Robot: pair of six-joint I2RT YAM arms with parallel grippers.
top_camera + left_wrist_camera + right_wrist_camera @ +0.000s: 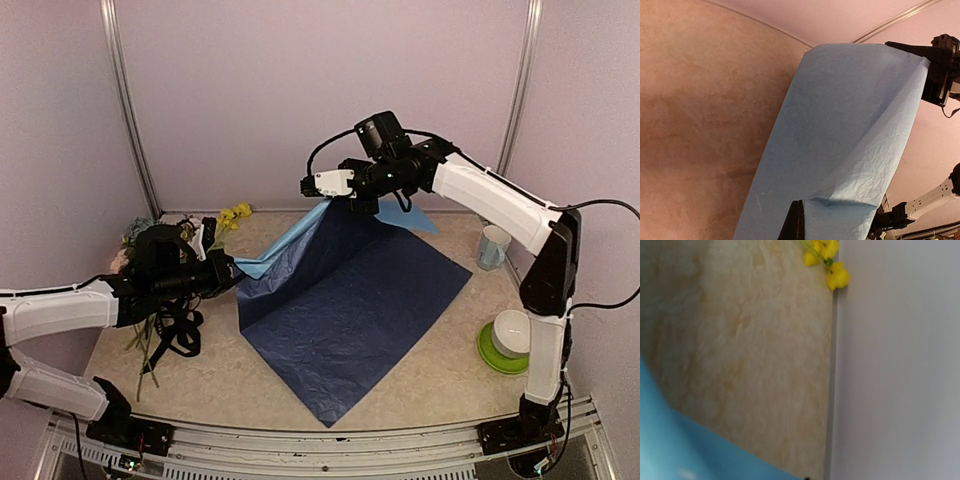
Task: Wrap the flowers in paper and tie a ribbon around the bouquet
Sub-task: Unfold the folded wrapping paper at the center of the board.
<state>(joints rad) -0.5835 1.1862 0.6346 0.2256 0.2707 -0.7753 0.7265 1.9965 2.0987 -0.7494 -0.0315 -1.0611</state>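
Observation:
The paper (340, 300) is half raised off the table, dark blue face toward the camera, its near part still lying flat. My left gripper (236, 272) is shut on its left corner. My right gripper (356, 206) is shut on the far top corner, held high. In the left wrist view the light blue face of the paper (850, 130) stretches from my gripper (801, 207) to the right arm. The flowers (232, 216) lie at the far left behind my left arm, their yellow blooms (829, 262) showing. A black floppy strip, likely the ribbon (181, 336), lies beneath the left arm.
A pale blue mug (493, 247) stands at the right edge. Nearer, a white bowl sits on a green plate (490, 355). Pale walls and metal posts close in the back and sides of the table (440, 350).

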